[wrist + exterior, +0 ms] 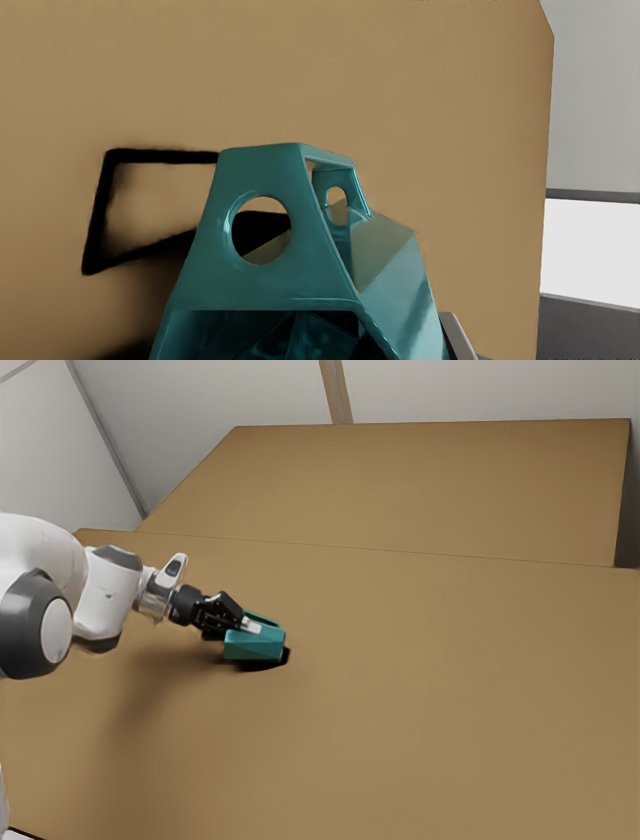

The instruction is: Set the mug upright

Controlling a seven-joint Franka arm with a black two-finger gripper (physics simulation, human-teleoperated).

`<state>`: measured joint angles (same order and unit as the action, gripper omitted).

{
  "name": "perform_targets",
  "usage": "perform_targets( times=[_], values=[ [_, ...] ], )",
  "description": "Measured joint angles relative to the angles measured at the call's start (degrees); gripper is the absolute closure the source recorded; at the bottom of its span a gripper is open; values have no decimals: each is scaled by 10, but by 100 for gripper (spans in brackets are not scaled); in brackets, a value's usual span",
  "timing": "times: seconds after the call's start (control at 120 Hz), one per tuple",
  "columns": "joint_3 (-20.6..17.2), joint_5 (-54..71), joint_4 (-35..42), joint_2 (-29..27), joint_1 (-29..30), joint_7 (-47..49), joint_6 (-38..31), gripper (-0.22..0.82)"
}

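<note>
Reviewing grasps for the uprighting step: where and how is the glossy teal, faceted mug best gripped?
Probably by the body of the mug, squeezing across its sides, with the approach from the mouth end. The mouth faces the wrist camera, the side wall in view has broad flat facets, and the pierced handle juts off another side, so it should stay clear.
</note>
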<state>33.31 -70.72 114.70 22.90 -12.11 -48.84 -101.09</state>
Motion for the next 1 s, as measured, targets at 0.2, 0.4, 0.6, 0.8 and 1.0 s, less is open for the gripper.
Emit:
perform_targets(
  times=[0.2,0.4,0.6,0.8,1.0],
  values=[
    [0,7,-1,-40,-16,4,-5,74],
    [-8,121,1,-124,-38,32,-29,76],
    [-64,374,-2,-181,-56,101,-93,76],
    [-102,580,-4,-178,-63,177,-151,76],
    [-109,664,-3,-148,-71,239,-188,77]
  ],
)
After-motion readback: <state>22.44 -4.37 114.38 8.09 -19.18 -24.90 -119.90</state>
